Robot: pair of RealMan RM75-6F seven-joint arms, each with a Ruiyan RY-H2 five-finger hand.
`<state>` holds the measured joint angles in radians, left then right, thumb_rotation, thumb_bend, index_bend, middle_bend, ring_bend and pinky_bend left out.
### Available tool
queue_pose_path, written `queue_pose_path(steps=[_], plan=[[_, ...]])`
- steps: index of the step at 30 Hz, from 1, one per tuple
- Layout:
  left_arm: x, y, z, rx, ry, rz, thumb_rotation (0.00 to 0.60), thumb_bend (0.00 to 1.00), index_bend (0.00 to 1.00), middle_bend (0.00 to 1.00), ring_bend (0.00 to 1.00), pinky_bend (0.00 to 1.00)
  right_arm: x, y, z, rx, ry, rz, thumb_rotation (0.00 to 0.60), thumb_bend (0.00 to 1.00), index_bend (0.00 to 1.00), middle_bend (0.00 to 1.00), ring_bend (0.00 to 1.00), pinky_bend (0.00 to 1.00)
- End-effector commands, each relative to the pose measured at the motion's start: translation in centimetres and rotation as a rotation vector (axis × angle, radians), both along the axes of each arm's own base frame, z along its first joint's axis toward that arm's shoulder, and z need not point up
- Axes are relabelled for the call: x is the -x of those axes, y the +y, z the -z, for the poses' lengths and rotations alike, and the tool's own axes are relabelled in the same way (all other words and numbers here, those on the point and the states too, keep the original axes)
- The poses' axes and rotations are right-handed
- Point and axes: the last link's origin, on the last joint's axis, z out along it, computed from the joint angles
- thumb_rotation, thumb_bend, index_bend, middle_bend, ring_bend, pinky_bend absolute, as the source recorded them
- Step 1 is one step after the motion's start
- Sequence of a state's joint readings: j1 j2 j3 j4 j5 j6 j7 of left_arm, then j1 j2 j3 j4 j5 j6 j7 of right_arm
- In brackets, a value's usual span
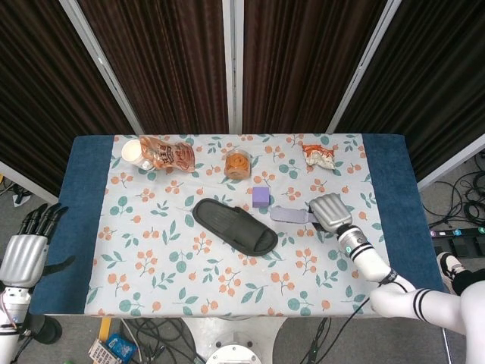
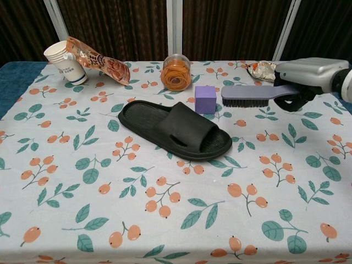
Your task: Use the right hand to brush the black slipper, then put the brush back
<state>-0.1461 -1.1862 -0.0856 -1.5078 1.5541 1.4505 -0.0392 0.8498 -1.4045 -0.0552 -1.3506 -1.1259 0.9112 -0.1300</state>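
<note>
1. While our right hand [image 1: 330, 211] grips the brush [image 1: 292, 215] by its handle in the head view, the black slipper [image 1: 235, 225] lies on the table [image 1: 83, 197] beyond the brush's bristle end, away from the hand. The purple block [image 1: 261, 197] sits just beside the brush head, so we judge a careless sweep could knock it. Our left hand [image 1: 29, 250] hangs off the table with fingers apart, holding nothing.
2. In the chest view the brush [image 2: 254, 95] is lifted clear of the cloth. We reckon the handle-end grip could let it twist under pressure, or the slipper [image 2: 175, 129] could slide.
</note>
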Motion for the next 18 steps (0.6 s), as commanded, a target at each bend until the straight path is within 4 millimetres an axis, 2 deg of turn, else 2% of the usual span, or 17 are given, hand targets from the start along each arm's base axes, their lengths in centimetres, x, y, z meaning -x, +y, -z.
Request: queue_pose_path(steps=[1,5,9,15,18], plan=[[-3.0,2.7,0.5,0.077,-0.038,0.118,0.6,0.15,0.15,0.19,0.02,0.12,0.4,1.0,-3.6,0.045,-0.08,-0.061,0.6,0.51,1.0,1.0,1.0,1.0],[-6.4,6.2,1.8,0.2,-0.063,0.236,0.6,0.15,0.15,0.19,0.02,0.12,-0.2,0.9,-5.7,0.087,-0.125,-0.108,0.6,0.51,1.0,1.0,1.0,1.0],[-9.8,10.6,4.2,0.337,-0.034,0.305,0.6,0.15,0.15,0.19,0.02,0.12,-0.9,0.7,-6.9,0.127,-0.14,-0.133,0.6,0.51,1.0,1.0,1.0,1.0],[-12.2,16.3,8.8,0.493,0.04,0.273,0.6,0.16,0.15,0.19,0.02,0.12,-1.4,0.8,-7.1,0.135,-0.13,-0.138,0.6,0.51,1.0,1.0,1.0,1.0],[-12.6,18.1,11.0,0.543,0.073,0.244,0.6,0.16,0.15,0.17,0.02,0.12,-1.5,0.8,-7.0,0.135,-0.121,-0.136,0.6,0.5,1.0,1.0,1.0,1.0]])
